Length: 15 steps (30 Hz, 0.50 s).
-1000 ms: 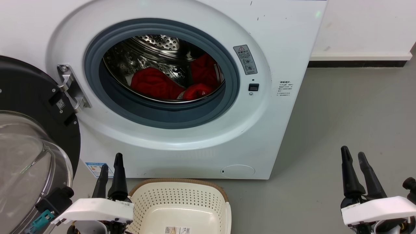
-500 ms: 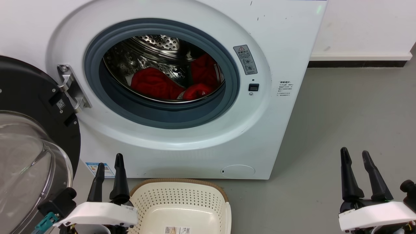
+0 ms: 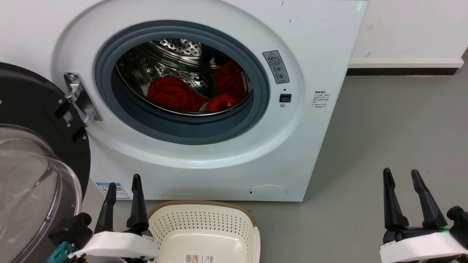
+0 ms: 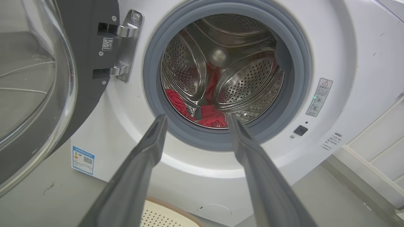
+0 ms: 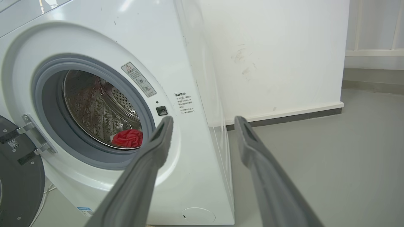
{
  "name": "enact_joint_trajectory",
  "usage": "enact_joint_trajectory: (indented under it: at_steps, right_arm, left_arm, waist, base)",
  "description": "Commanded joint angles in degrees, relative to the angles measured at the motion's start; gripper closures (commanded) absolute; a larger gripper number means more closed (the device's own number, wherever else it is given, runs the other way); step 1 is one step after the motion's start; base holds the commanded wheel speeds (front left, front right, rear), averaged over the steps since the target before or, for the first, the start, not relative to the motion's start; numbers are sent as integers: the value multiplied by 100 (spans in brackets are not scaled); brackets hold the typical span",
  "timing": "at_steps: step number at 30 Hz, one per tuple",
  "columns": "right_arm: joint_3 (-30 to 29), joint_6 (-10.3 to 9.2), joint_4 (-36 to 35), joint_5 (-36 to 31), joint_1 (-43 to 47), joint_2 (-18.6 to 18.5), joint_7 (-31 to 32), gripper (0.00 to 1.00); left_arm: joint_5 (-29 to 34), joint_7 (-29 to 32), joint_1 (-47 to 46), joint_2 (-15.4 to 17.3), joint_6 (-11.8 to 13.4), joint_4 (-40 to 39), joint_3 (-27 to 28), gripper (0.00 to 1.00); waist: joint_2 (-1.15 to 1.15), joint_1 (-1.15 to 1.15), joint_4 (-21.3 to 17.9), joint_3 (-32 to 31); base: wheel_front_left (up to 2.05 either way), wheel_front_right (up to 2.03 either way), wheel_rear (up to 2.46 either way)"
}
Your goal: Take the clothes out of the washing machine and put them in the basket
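**Red clothes wait in the drum**

I have not grabbed anything yet. The clothes (image 3: 175,93) lie inside the washing machine (image 3: 310,54). The basket (image 3: 204,223) sits on the floor just in front. My left fingers (image 3: 136,197) and right fingers (image 3: 391,201) are spread open and hold nothing. Next, I think, I reach into the drum. The warning sticker (image 3: 276,67) is too small to read.

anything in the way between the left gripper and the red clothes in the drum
Nothing visible between the left gripper and the clothes: the door hangs open at the left and the washing machine's mouth is unobstructed.
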Motion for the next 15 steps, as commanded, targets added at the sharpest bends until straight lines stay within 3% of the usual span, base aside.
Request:
enact_joint_trajectory:
  at_steps: [1,15]
  right_arm:
    - [-4,0,-91,-176,41,2,-58,0]
    - [10,0,-257,-728,183,4,-235,0]
  left_arm:
    - [158,-51,13,11,21,-76,-8,0]
    - [767,-233,102,11,40,-125,-16,0]
  waist:
    - [0,0,-1,0]
    - [0,0,0,3]
  base:
    - [0,0,0]
    - [0,0,0]
